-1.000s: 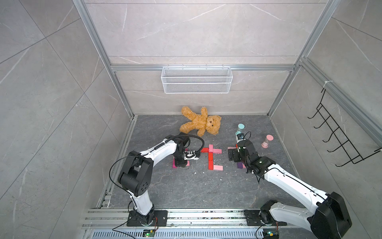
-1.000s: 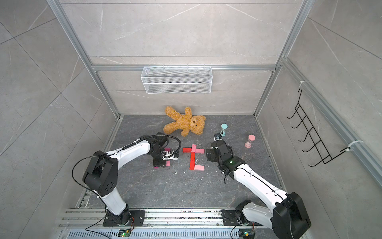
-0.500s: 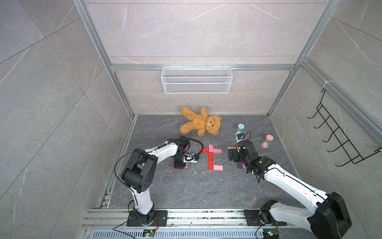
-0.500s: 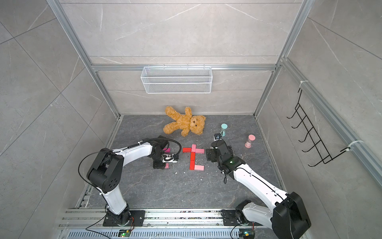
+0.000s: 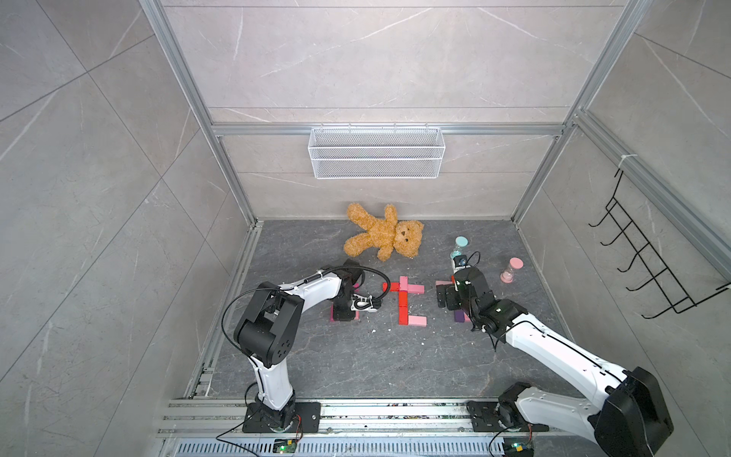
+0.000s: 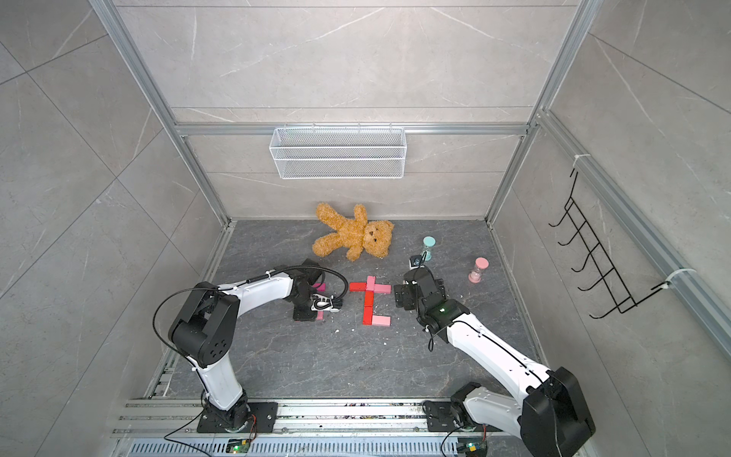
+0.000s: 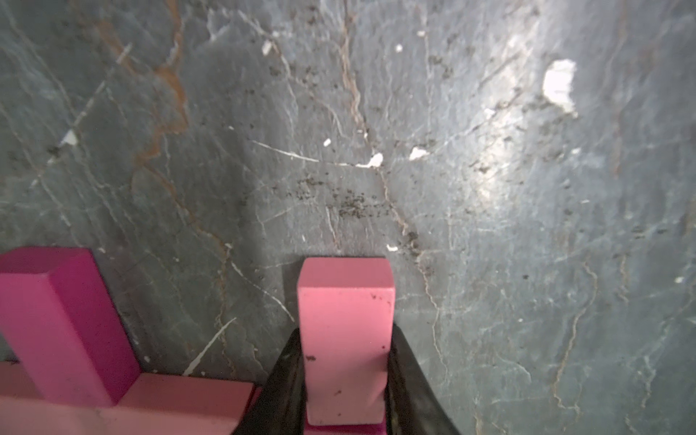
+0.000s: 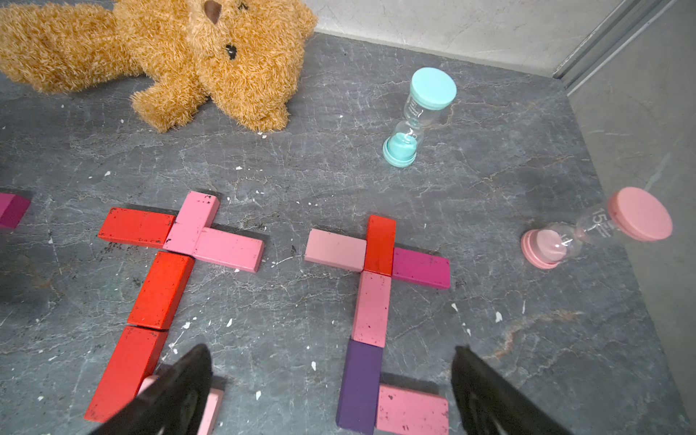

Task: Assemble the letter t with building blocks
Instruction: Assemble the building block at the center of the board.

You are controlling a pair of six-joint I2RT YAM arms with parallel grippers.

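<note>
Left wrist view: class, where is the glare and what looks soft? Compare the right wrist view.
Left wrist view: white glare washes out the floor, and the light pink block in the left gripper looks slightly soft; right wrist view: the purple block is crisp, the right gripper has dark, blurred fingers, the pink hourglass leaning, likely lens distortion.
</note>
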